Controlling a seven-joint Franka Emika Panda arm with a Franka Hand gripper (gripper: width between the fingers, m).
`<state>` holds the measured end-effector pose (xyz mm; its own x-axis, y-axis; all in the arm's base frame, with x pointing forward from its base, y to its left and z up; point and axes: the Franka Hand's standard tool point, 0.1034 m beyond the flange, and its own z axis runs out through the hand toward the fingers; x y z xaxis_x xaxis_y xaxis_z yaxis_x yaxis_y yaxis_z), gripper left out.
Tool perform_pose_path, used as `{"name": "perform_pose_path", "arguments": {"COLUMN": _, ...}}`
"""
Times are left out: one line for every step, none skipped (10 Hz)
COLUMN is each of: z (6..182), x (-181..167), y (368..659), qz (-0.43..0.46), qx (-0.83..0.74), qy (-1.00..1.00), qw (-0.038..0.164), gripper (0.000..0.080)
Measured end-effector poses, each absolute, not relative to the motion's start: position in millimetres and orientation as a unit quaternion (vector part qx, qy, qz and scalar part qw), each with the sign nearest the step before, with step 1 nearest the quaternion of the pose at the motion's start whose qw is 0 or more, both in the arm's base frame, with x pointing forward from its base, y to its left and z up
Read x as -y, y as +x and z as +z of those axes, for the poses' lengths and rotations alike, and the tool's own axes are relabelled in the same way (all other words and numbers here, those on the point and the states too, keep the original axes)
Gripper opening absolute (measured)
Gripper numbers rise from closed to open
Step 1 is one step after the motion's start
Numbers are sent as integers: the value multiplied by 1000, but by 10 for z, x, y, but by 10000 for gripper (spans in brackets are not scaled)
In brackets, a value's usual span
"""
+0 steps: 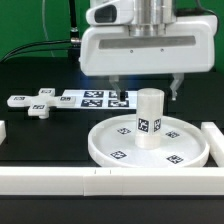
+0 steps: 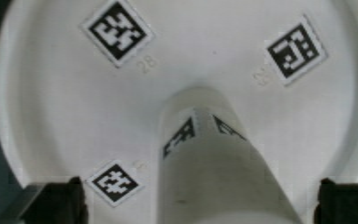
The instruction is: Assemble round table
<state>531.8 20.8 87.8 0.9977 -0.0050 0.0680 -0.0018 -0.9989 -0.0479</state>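
The large rimmed round disc [image 1: 118, 150] lies flat on the black table, with several square tags on its face. The short thick cylinder [image 1: 149, 118] stands upright on the disc's middle. My gripper [image 1: 147, 95] hangs right above the cylinder's top, open, with one finger on each side and not touching it. In the wrist view the disc [image 2: 87, 110] fills the picture. The cylinder [image 2: 211, 160] rises between my dark fingertips [image 2: 51, 203], and the gripper [image 2: 197, 205] is open around it. The cross-shaped piece [image 1: 40, 106] lies on the table at the exterior view's left.
The marker board [image 1: 88, 98] lies behind the disc, partly under the gripper. White border blocks run along the front [image 1: 80, 181], the exterior view's right [image 1: 212, 138] and left [image 1: 3, 130].
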Motion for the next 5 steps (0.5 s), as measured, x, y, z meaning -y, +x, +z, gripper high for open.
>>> {"name": "perform_pose_path", "arguments": {"z": 914, "x": -105, "y": 5240, "qz": -35, "qx": -4, "qy": -999, "qw": 23, "gripper": 649}}
{"name": "perform_pose_path", "arguments": {"z": 936, "x": -64, "y": 5196, "qz": -38, "qx": -9, "qy": -999, "qw": 22, "gripper": 649}}
{"name": "perform_pose_path", "arguments": {"z": 922, "x": -89, "y": 5201, "qz": -37, "qx": -5, "qy": -999, "qw": 22, "gripper": 649}}
{"name": "perform_pose_path", "arguments": {"z": 916, "x": -90, "y": 5201, "qz": -37, "qx": -4, "qy": -999, "qw": 22, "gripper": 649}}
{"name": "perform_pose_path", "arguments": {"z": 914, "x": -90, "y": 5200, "qz": -37, "qx": -4, "qy": -999, "qw": 22, "gripper": 649}}
